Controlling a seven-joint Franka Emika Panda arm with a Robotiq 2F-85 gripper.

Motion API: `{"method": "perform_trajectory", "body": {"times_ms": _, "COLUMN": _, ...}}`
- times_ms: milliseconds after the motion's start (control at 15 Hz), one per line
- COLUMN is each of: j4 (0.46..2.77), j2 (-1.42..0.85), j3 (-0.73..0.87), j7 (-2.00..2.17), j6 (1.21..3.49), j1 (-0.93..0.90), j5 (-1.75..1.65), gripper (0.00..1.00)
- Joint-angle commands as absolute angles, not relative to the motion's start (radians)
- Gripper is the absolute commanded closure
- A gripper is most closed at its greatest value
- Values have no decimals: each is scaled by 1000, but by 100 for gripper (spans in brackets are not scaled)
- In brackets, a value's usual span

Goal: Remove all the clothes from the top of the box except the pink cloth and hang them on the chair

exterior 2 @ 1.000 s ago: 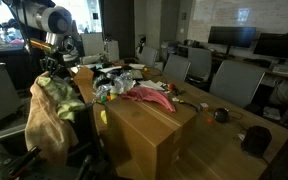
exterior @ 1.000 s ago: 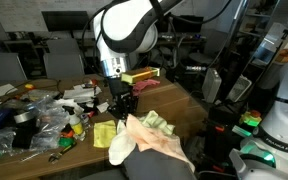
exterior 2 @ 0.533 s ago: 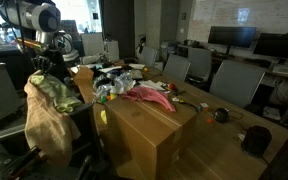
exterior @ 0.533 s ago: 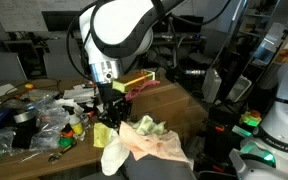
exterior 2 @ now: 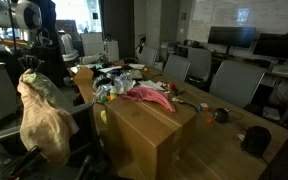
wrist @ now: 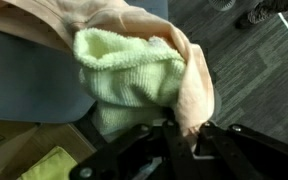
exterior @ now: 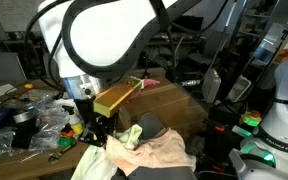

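My gripper (wrist: 184,140) is shut on a peach cloth (wrist: 199,75) that wraps around a light green towel (wrist: 129,75). In an exterior view the gripper (exterior: 96,128) is low beside the chair, with the peach cloth (exterior: 159,152) spread over the chair back. In an exterior view the bundle of clothes (exterior 2: 39,115) hangs over the chair, under the gripper (exterior 2: 31,70). The pink cloth (exterior 2: 144,95) lies on top of the cardboard box (exterior 2: 154,135), well away from the gripper.
A table cluttered with bags, cups and small items (exterior: 34,115) stands behind the chair. Office chairs (exterior 2: 229,85) and monitors (exterior 2: 244,40) stand beyond the box. The grey chair seat (wrist: 24,85) and dark floor (wrist: 264,80) show in the wrist view.
The gripper has moved away from the box, pulling the peach cloth and green towel with it over the chair. The pink cloth has not moved.
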State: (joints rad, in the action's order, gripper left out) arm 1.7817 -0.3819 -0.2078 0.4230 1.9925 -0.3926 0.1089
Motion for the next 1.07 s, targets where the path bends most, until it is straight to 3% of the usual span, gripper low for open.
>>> {"method": "perform_trajectory", "body": {"times_ms": 0, "j4": 1690, "j2": -431, "j3": -214, "j7": 459, "j6": 1970, "j1": -431, "j5": 52, "gripper": 95}}
{"method": "perform_trajectory", "body": {"times_ms": 1000, "j4": 1612, "j2": -444, "j3": -230, "j7": 418, "j6": 1920, "j1": -465, "j5": 38, "gripper": 95}}
